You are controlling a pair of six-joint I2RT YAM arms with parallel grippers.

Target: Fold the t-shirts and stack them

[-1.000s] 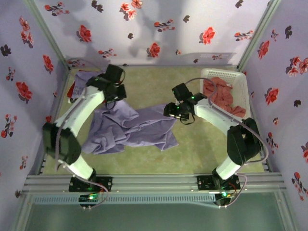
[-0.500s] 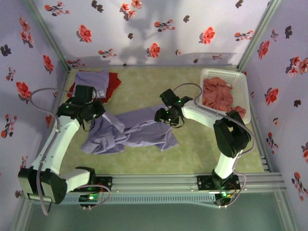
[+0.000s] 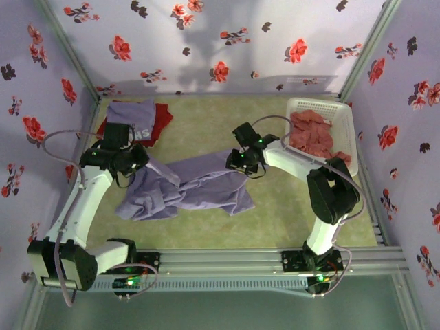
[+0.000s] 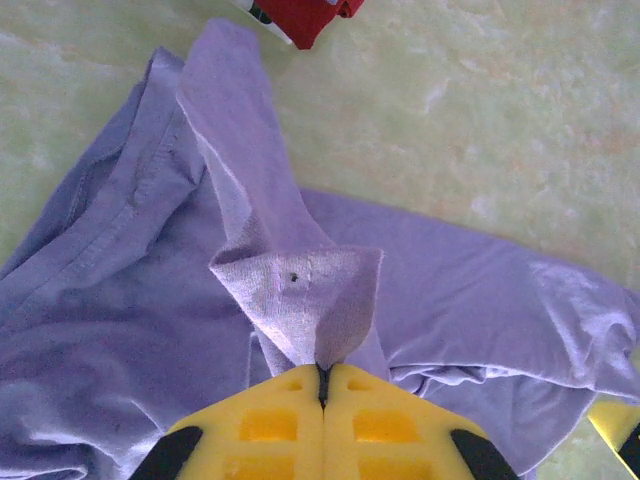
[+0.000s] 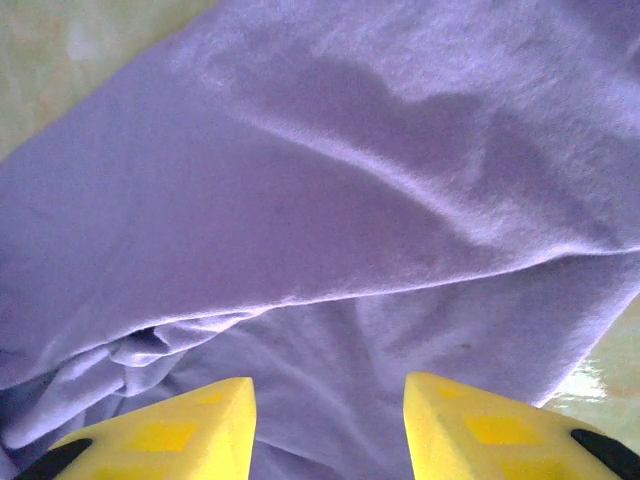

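Top external view: a crumpled plain lavender cloth t-shirt (image 3: 196, 189) lies on the green mat (image 3: 289, 199), left of the white slatted plastic basket (image 3: 349, 134) holding salmon-red shirts (image 3: 313, 134). On the left wrist view, the left gripper (image 4: 322, 372) is clamped tight on a raised fold at the end farthest from the basket. The right gripper (image 5: 330, 400), fingers spread and empty, hangs over the nearer end. Farther from the basket, a folded purple white-lettered shirt (image 3: 134, 111) lies on a red shirt (image 3: 162, 115).

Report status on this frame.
Left gripper shut on lavender shirt. Right gripper open over it. Shirt crumpled mid-table. Basket apart, right side.
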